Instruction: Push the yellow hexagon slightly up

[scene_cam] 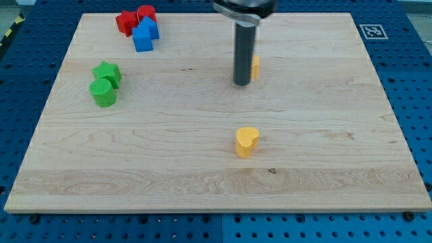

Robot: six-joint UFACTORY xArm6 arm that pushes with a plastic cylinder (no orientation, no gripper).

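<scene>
Camera view, near to far: yellow heart [247,142] sits low-centre on counter [202,175], untouched. Farther up, yellow hexagon [255,66] is mostly hidden behind rod; only a sliver shows, shape unconfirmed. Tool tip [241,84] is touching/just left of it; bare rod, nothing gripped. Judged mid-push; next: short nudge toward view's top.

My tip [241,84] just left of hexagon [255,66]

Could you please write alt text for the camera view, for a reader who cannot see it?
My tip rests on a wooden board, right beside a yellow block largely hidden behind the rod. A yellow heart lies nearer the view's bottom; green blocks sit left, and red and blue blocks top left.
</scene>
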